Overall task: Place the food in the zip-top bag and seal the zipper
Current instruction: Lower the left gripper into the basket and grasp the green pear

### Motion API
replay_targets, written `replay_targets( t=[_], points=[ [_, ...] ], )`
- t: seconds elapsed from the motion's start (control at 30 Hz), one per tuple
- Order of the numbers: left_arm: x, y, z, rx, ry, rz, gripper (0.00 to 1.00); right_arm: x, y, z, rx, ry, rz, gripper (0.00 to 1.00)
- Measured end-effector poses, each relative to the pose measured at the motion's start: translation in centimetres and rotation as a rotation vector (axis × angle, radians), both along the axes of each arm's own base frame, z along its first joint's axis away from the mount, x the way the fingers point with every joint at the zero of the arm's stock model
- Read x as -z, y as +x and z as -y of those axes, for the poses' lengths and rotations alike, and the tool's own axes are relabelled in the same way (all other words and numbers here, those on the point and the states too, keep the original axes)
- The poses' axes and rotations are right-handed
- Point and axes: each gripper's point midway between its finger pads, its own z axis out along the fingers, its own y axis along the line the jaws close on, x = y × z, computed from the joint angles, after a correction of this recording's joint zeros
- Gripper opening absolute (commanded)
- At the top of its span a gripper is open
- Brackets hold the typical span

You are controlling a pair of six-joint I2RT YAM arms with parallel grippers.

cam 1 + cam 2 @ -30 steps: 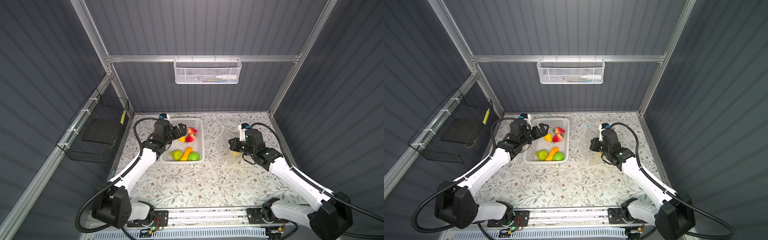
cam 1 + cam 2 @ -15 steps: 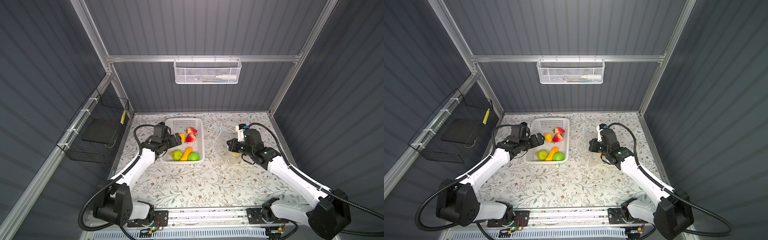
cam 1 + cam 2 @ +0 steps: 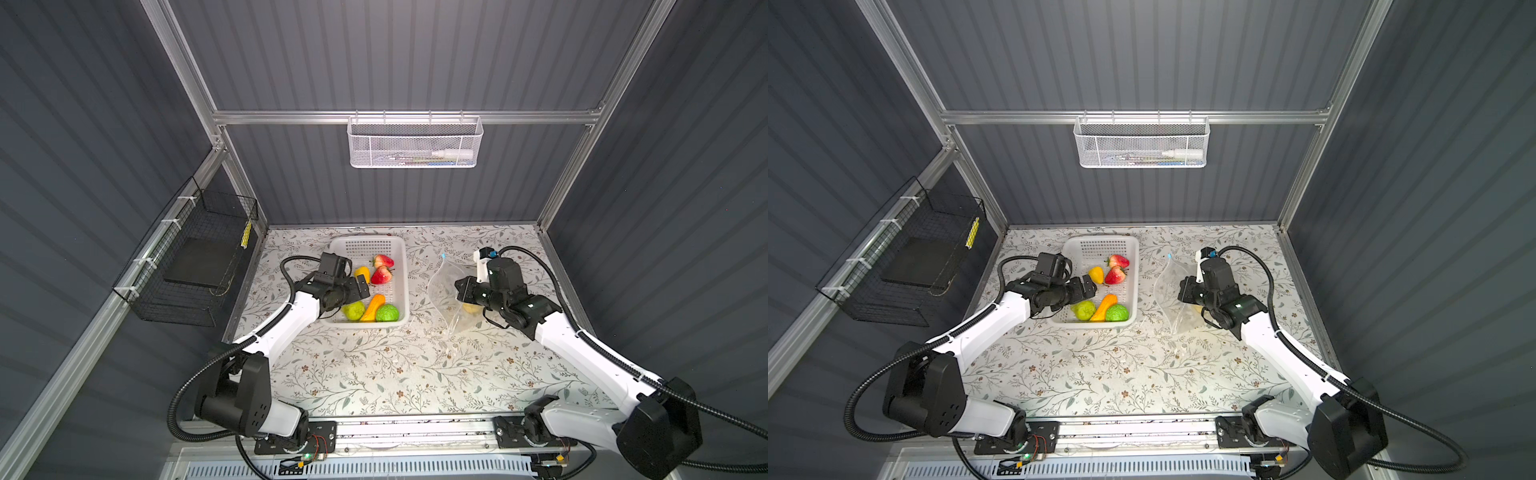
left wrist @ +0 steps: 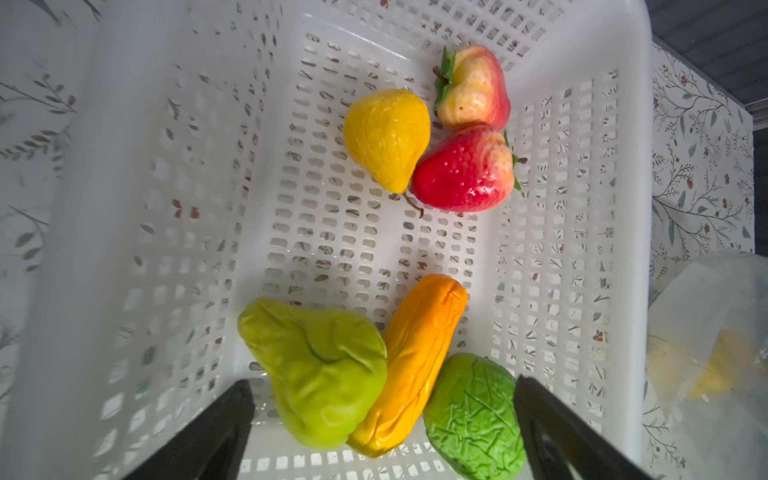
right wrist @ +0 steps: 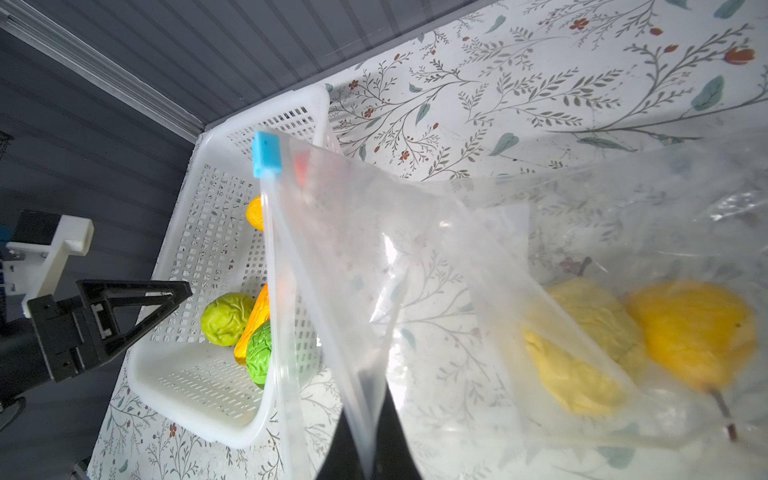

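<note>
The food lies mostly in the white basket: two red strawberries, a yellow lemon, a green pear, an orange gourd and a round green fruit. My left gripper hangs open over the pear, gourd and green fruit at the basket's near end, touching none of them. My right gripper is shut on the upper wall of the zip-top bag, holding its mouth up and open toward the basket. The zipper's blue slider sits at the far end of the mouth. Two yellow fruits lie inside the bag.
The bag rests right of the basket on the floral tabletop. A black wire rack hangs on the left wall and a white mesh basket on the back rail.
My left gripper has pulled back from the basket's far half toward its near end, staying open. My right gripper keeps its hold on the bag and has barely shifted.
</note>
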Motion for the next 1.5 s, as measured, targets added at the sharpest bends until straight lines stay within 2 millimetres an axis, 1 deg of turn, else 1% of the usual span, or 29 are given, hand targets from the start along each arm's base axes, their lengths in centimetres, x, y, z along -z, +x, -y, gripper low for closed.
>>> replay_targets(
  t=[0.13,0.27,0.47,0.8,0.93,1.2,1.4,1.5],
  points=[
    [2.4,-0.5,1.0,0.000,0.026,-0.062,1.00,0.0,0.1,0.1,0.009,0.004,0.001,0.00],
    [3.9,-0.8,1.5,-0.003,0.043,-0.100,1.00,0.3,0.0,0.2,0.015,0.001,-0.005,0.00],
    [4.3,-0.1,1.4,-0.023,0.050,-0.086,1.00,0.6,0.0,0.3,0.021,0.002,-0.013,0.00],
    [5.6,3.0,1.1,-0.053,0.143,-0.054,1.00,0.6,-0.1,0.4,0.029,0.003,-0.009,0.00],
    [5.7,4.4,1.2,-0.047,0.174,-0.031,1.00,0.8,-0.1,0.5,0.031,0.002,-0.011,0.00],
    [4.0,6.6,1.2,-0.062,0.184,0.044,1.00,0.7,-0.1,0.6,0.035,0.000,-0.010,0.00],
    [4.0,6.5,0.8,-0.066,0.203,0.039,1.00,0.8,-0.2,0.7,0.037,-0.001,-0.010,0.00],
    [4.0,6.0,0.2,-0.067,0.232,0.026,1.00,0.8,-0.2,0.8,0.038,-0.001,-0.008,0.00]
  ],
)
